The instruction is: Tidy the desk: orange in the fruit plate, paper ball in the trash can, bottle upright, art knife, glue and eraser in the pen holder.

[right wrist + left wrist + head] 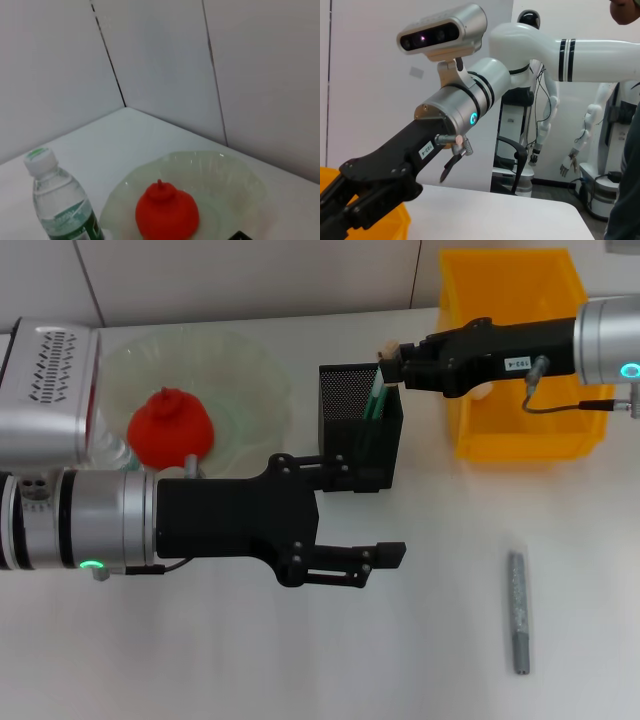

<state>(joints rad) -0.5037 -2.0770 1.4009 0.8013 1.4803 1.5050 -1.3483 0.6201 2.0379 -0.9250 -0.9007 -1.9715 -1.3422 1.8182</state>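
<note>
Pen holder [360, 430], one black mesh cup, is standing on the white desk [430, 640] and serving as landmark here. Right gripper [388, 365] is hovering at the holder's far right rim, fingers pinching a pale, roughly eraser-sized piece right over the opening; exact identity is hard to tell. One green-teal stick-like item [377, 395] is leaning inside the holder against that same corner, probably the glue or the knife, cannot tell which. Left gripper [385, 558] is hanging in front of the holder, on the near side and a little left of it, fingers spread with nothing between them. One orange [171, 428], reddish in colour, is sitting in the one clear fruit plate [250, 370] well left of the holder; the right wrist view is showing the same orange [166, 210] in the plate [235, 175]. One bottle [62, 200] is standing upright further left of the plate, white cap on top, mostly hidden behind the left arm from the head camera. One yellow bin [510, 300], the trash can, is sitting just right of the holder, behind the right arm; a pale, roundish item is visible inside. One grey pen-shaped item [518, 612], possibly the art knife, is lying flat on the desk to the near right of the holder, well apart from both grippers.
</note>
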